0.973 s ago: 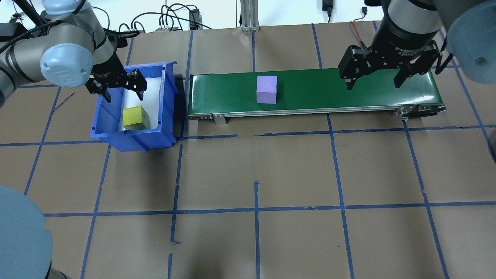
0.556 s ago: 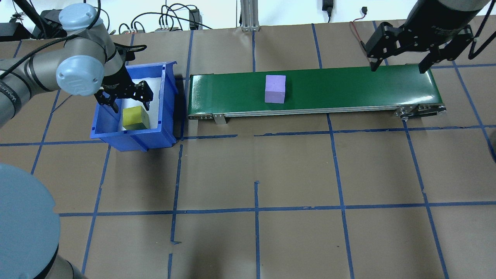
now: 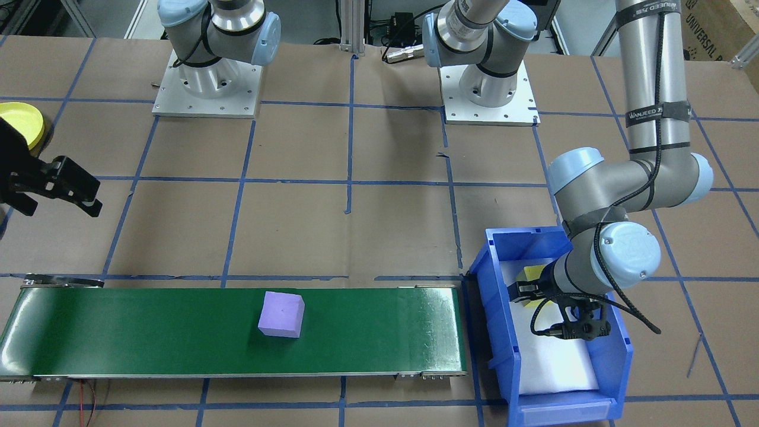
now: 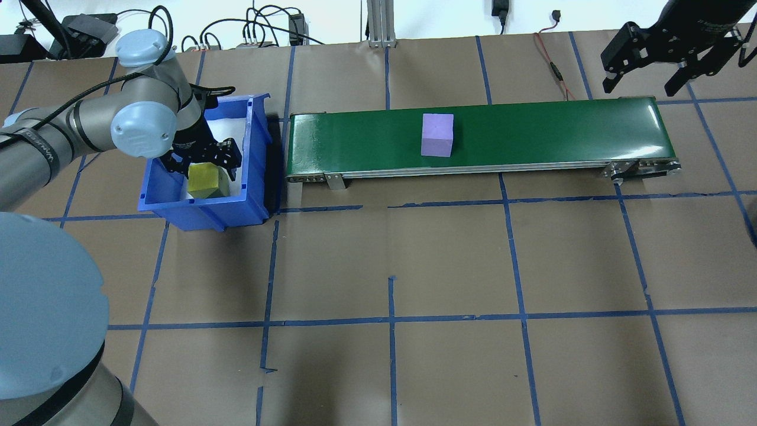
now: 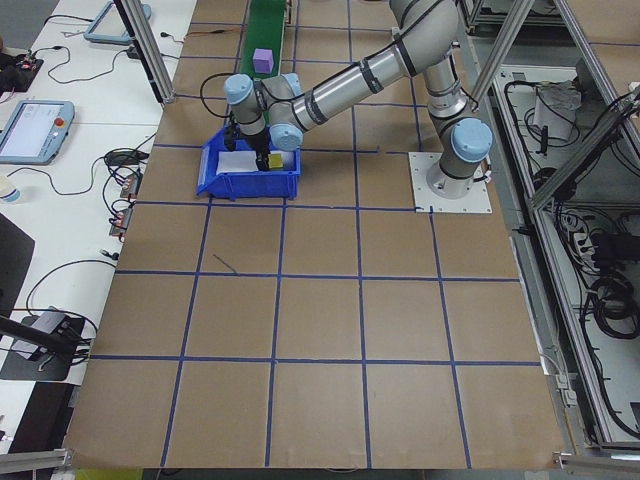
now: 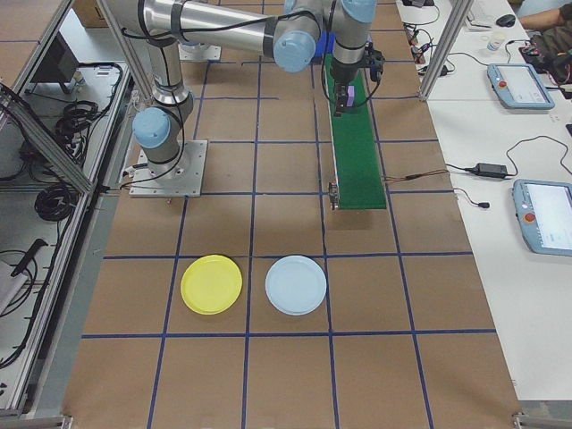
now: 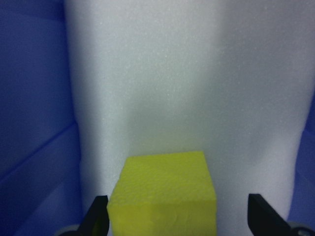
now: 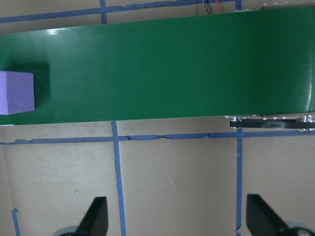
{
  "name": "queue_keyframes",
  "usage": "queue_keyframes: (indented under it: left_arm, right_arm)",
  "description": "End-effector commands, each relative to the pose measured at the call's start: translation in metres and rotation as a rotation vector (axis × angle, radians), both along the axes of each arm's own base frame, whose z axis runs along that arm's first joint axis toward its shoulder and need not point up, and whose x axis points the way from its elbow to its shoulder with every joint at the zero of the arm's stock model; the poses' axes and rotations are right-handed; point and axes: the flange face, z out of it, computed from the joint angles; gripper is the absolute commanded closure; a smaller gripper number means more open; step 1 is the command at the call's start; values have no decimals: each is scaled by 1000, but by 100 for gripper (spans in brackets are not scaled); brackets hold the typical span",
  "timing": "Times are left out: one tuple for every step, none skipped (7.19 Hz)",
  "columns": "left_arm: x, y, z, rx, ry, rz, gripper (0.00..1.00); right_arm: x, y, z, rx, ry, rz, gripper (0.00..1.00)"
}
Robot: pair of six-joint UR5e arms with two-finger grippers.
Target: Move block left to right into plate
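The left tool (image 4: pixel 203 158) was down inside the blue bin (image 4: pixel 255 195), its fingers spread wide on either side of a yellow block (image 4: pixel 206 180) resting on the white foam liner, not closed on it. A purple block (image 4: pixel 437 135) sat near the middle of the green conveyor belt (image 4: pixel 532 130). The right tool (image 4: pixel 647 80) hung wide apart above the surface, beside the long side of the belt. The yellow plate (image 6: pixel 211 284) lay on the surface beside a pale blue plate (image 6: pixel 296 285), well apart from the belt.
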Motion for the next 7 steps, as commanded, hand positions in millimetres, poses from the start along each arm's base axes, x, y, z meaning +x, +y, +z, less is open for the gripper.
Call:
queue_keyframes:
  left_arm:
    - [0, -3, 1, -25, 0, -15, 51]
    - [1, -7, 17, -52, -2, -23, 51]
    - [3, -19, 52, -118, -14, -29, 51]
    - [0, -30, 89, -177, 8, -35, 48]
    - [-5, -41, 123, -251, 60, -35, 48]
    - [-10, -47, 149, -287, 63, -46, 48]
    - [-46, -43, 170, -309, 68, -77, 48]
  right_arm:
    - [-45, -27, -55, 41, -94, 33, 0]
    - [-55, -40, -73, -24, -258, 51, 0]
    - [-74, -46, -98, -66, -276, 105, 0]
    - [-93, -47, -114, -124, -264, 124, 0]
    - [-101, -66, -140, -183, -249, 133, 0]
    - [-102, -78, -172, -181, -302, 125, 0]
    - [-99, -74, -178, -162, -329, 118, 0]
